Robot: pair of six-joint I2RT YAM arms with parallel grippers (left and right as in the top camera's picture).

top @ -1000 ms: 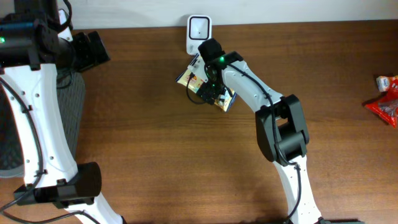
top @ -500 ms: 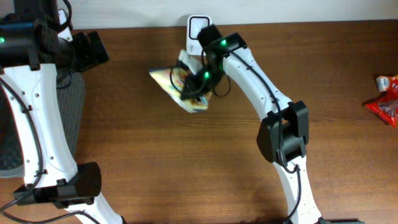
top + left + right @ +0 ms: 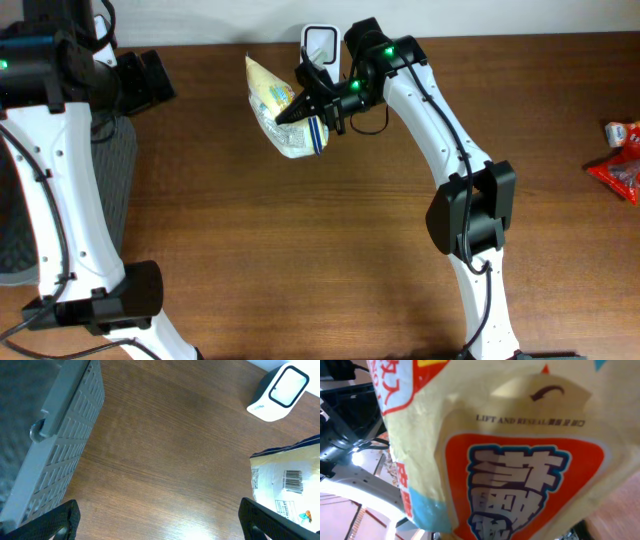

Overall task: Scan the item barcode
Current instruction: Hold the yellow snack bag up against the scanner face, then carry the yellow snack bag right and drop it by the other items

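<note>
Bag (image 3: pixel 283 115), whereabouts?
Lifted off counter (image 3: pixel 300 260), just left of scanner (image 3: pixel 320 47). Right end effector (image 3: pixel 312 108): clamped on bag.
Left end effector (image 3: pixel 162 521)?
Spread wide, holding nothing, near basket (image 3: pixel 65 440).
Barcode (image 3: pixel 294 481)?
On bag's upper face, visible from left wrist; not yet over scanner window.
Status?
Pickup looks done. Outstanding, likely: bring barcode across the window, obtain read.

Your right arm (image 3: pixel 432 112) rises from the near edge to the far side, wrist bent left, with the right gripper (image 3: pixel 312 104) clamped tight on the packet (image 3: pixel 272 98). Your left arm (image 3: pixel 78 195) stands along the left, its left gripper (image 3: pixel 148 82) spread wide at the far side.
</note>
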